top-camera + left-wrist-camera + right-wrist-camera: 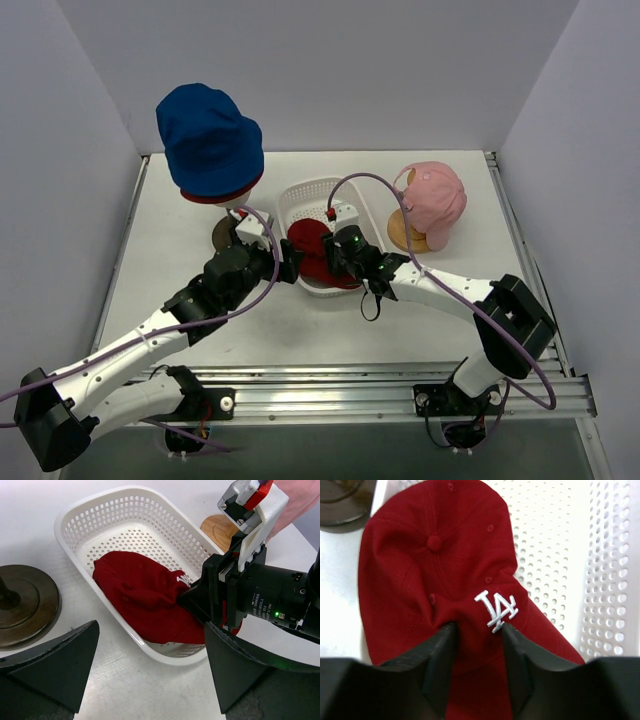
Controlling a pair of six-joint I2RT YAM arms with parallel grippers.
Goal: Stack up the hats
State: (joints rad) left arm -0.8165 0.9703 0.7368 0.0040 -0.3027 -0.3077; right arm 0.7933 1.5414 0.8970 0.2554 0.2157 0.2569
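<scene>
A red peaked cap (310, 250) with a white LA logo lies in a white perforated basket (300, 195). My right gripper (478, 626) is closing on a bunched fold of the red cap (435, 570) just below the logo; it shows in the top view (335, 260). My left gripper (150, 625) is open and empty, well above the table at the basket's near rim (165, 657), pointing at the cap (140, 595). A blue bucket hat (208, 135) sits on a stand over a dark red bucket hat, whose rim (215, 197) shows. A pink peaked cap (435, 195) sits at the right.
The hat stand's dark round base (25, 605) is left of the basket. The pink cap's support has a round wooden base (405, 235) right of the basket. White walls enclose the table on three sides. The two arms nearly meet at the basket's near end.
</scene>
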